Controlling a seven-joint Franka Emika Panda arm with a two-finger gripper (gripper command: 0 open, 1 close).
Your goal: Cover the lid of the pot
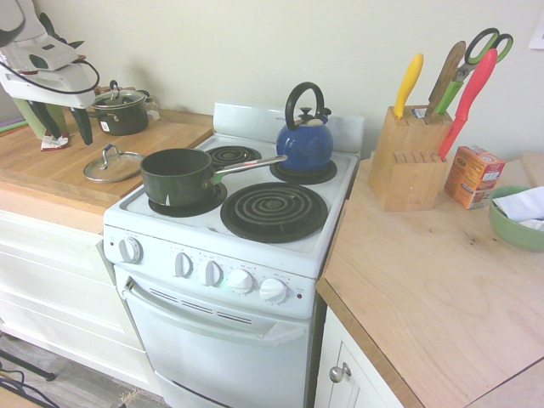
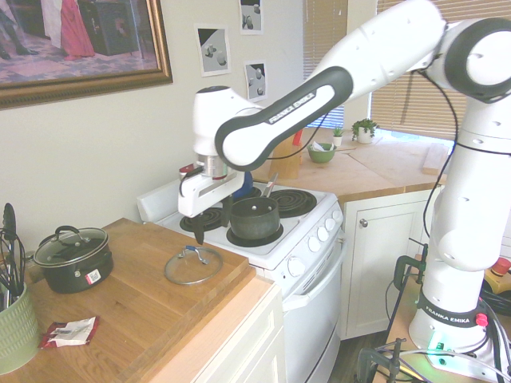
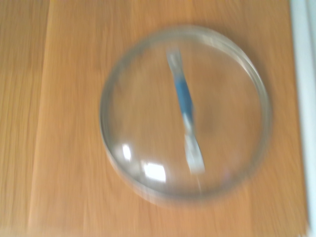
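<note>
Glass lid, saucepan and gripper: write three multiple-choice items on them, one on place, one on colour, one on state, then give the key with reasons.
1. Where does the glass lid lie?
A. On the wooden counter beside the stove
B. On the saucepan
C. On the kettle

2. What colour is the kettle?
A. Red
B. Blue
C. White

3. How does the gripper stand?
A. Shut on the lid's handle
B. Open above the lid, holding nothing
C. Shut on the saucepan's handle

Key:
1 A: the lid rests flat on the wooden counter, with the saucepan uncovered on a burner.
2 B: its body is blue with a dark handle.
3 B: the fingers hang apart above the lid, clear of its loop handle.
</note>
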